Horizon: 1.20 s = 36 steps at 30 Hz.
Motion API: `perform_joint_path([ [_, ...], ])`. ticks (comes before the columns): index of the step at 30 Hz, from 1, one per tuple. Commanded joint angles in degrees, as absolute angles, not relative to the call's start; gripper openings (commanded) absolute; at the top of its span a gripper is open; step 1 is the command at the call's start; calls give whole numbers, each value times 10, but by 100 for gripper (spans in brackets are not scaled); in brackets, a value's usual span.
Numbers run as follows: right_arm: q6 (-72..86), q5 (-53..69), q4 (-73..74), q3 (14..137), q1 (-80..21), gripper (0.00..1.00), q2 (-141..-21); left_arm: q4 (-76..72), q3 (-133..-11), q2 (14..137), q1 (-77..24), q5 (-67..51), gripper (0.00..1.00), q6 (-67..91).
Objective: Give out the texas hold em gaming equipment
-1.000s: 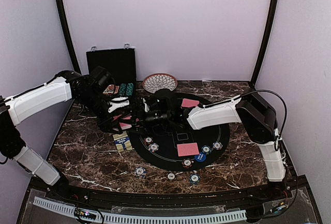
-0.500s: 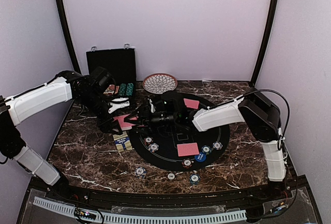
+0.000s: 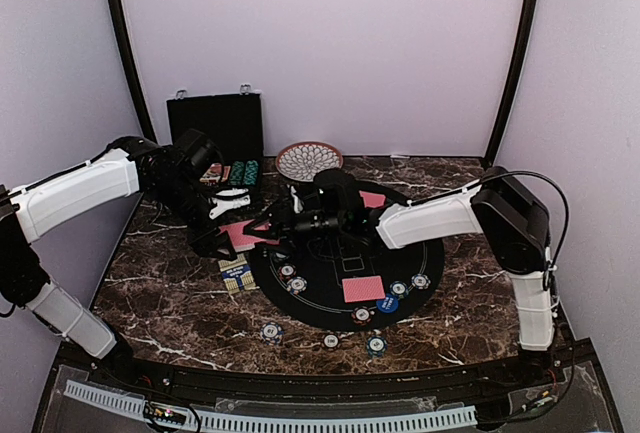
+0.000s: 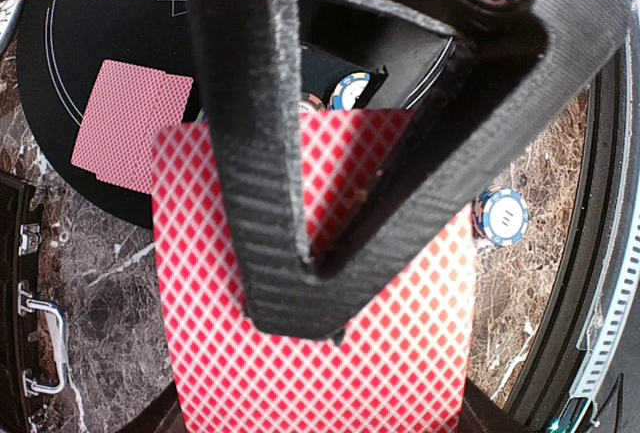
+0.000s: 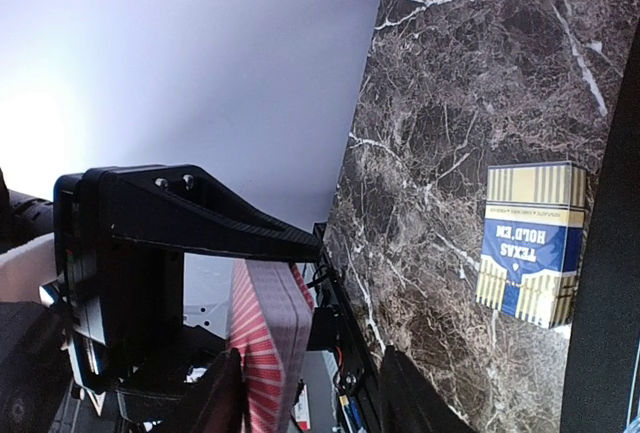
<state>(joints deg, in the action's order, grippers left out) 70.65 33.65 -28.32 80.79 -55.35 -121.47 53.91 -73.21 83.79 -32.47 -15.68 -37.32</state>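
Observation:
My left gripper (image 3: 228, 235) is shut on a deck of red-backed playing cards (image 3: 241, 233), held above the table's left part. In the left wrist view the deck (image 4: 320, 363) fills the lower middle of the frame under the closed fingers (image 4: 300, 293). My right gripper (image 3: 274, 221) has reached across to the deck. In the right wrist view its fingers stand apart on either side of the deck's edge (image 5: 265, 338), the left finger (image 5: 218, 398) close against the cards and the other one clear of them. Two red-backed cards (image 3: 363, 288) (image 3: 372, 199) lie on the black round mat (image 3: 330, 258), with striped poker chips (image 3: 297, 284) and a blue button disc (image 3: 388, 303).
A blue and yellow card box (image 3: 235, 273) (image 5: 530, 243) lies on the marble left of the mat. More chips (image 3: 271, 331) (image 3: 376, 344) sit near the front edge. A patterned dish (image 3: 308, 160) and an open black case (image 3: 214, 125) stand at the back.
My right gripper has moved right, drawing back from the left gripper, and its jaws have narrowed. The left arm and the deck have stayed put.

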Motion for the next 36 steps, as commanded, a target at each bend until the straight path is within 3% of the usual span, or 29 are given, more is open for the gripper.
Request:
perform_joint_path([
  [1,682,344,-247,823,-547,39,-1186,546,-743,821,-326,-168,0,-382],
  [26,683,344,-249,767,-539,6,-1124,546,-741,824,-327,-168,0,-381],
  [36,680,345,-241,747,-531,0,-1102,547,-741,826,-327,-167,0,-381],
])
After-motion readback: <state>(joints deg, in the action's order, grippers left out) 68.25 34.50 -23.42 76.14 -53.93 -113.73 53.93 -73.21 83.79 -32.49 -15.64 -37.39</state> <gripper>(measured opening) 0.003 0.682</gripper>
